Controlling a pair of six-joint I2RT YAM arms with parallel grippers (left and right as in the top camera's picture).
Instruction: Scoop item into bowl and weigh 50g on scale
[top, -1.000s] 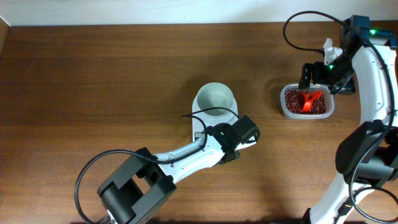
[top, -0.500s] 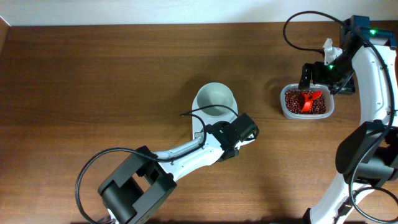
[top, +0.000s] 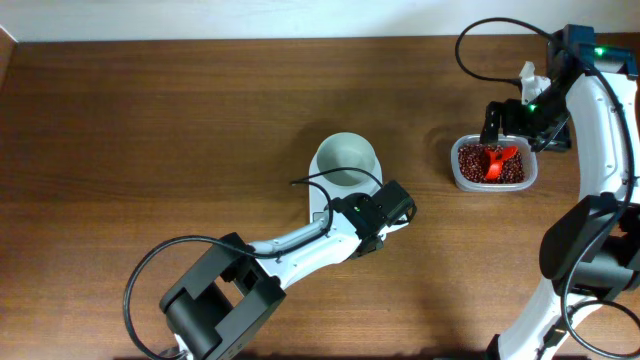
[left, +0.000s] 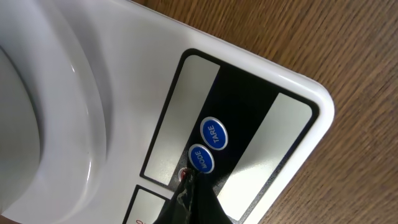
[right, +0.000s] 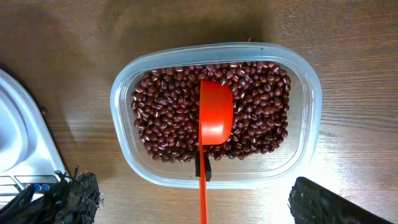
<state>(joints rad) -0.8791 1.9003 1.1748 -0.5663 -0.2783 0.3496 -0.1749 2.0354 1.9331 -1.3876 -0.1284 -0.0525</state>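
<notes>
Two robot arms work at a brown wooden counter (top: 150, 120), and the weighing job looks to be at its very beginning. A small white bowl (top: 347, 158) sits on a white kitchen scale (left: 249, 106) near the middle, and from above the bowl appears empty. All the reddish-brown beans (right: 161, 118) lie in a clear plastic tub (right: 309, 124) well off to the right, with a red scoop (right: 216, 118) resting on top of them, handle pointing back toward the right arm. So the bowl is in place, but scooping, pouring and trimming to fifty grams are all left to do. The left arm reaches low across the counter from the front, its wrist bent toward the front of the scale. The left tool (left: 191, 190) seems clenched, its fingers drawn together into one dark point that comes down just beside the blue MODE button (left: 201, 159), with the TARE button (left: 214, 132) next to it (probably switching on or zeroing the scale, though the display is mostly out of view). The right arm curves in from the far right edge and hangs over the tub. The right tool (right: 189, 186) is released, fingers spread wide on either side of the scoop handle and grasping nothing.
</notes>
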